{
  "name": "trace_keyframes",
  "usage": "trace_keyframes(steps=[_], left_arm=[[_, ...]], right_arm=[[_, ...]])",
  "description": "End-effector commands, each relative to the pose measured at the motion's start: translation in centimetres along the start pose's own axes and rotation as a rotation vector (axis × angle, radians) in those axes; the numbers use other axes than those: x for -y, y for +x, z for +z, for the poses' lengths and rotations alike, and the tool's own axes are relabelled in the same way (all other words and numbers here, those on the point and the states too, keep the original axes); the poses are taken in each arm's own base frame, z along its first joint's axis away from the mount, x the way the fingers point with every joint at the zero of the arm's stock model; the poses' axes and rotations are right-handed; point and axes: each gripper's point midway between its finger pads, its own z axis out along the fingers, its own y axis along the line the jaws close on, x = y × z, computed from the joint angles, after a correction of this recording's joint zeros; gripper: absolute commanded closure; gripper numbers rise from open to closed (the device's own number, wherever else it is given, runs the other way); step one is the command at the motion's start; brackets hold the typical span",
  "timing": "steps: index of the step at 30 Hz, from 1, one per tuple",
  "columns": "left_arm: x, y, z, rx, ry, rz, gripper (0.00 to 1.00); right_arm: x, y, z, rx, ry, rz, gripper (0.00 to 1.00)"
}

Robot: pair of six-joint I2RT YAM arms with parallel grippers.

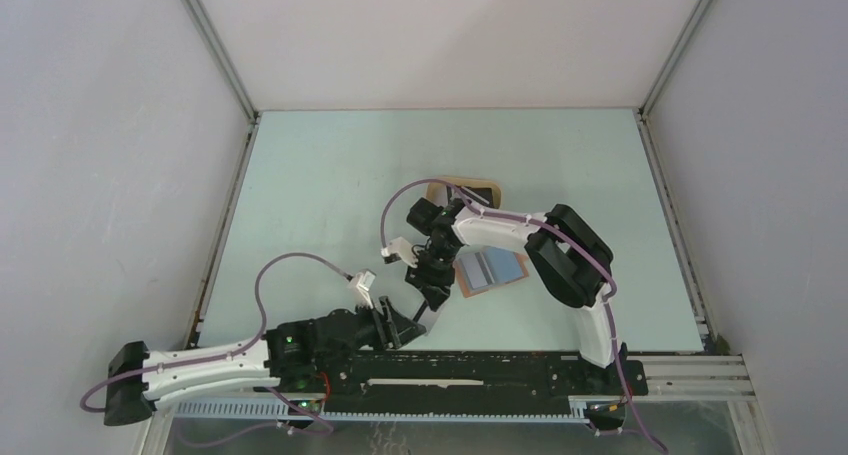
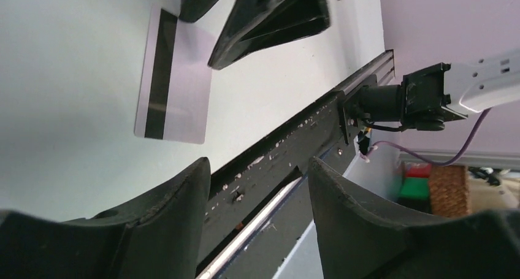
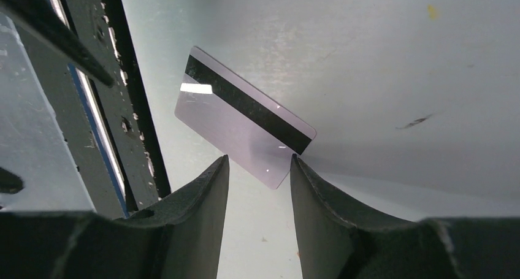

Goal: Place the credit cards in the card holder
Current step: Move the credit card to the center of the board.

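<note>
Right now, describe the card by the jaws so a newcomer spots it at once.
Find the black rail along the table's near edge; just beyond it, left of the open card holder, lies one credit card. It is pale lilac-grey with a single dark stripe along one long edge, unlike the brown-and-blue holder.

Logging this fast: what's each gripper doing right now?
Left gripper: open, empty.
Right gripper: open, jaws either side of a credit card corner, not clamped.
</note>
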Motion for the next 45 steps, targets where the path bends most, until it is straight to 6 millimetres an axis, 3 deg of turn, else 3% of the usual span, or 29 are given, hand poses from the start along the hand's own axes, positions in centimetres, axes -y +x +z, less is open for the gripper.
trace_keyframes(steps=[1, 10, 31, 45], left_arm=[[1.0, 0.1, 0.1, -0.009, -0.049, -0.231, 0.36], [0.6, 1.9, -0.1, -0.043, -0.172, -0.442, 0.36], [-0.1, 1.4, 0.3, 0.048, -0.283, -0.760, 0.34], [-0.4, 1.6, 1.0, 0.094, -0.328, -0.869, 0.35]], right_arm=[[-0.5, 0.6, 2.0, -0.037, -0.027, 0.038, 0.49], [-1.2, 0.2, 2.3, -0.019, -0.060, 0.067, 0.51], [-2.0, -0.5, 2.0, 0.021, -0.079, 0.105, 0.52], [-2.7, -0.8, 1.9, 0.032, -0.113, 0.127, 0.54]])
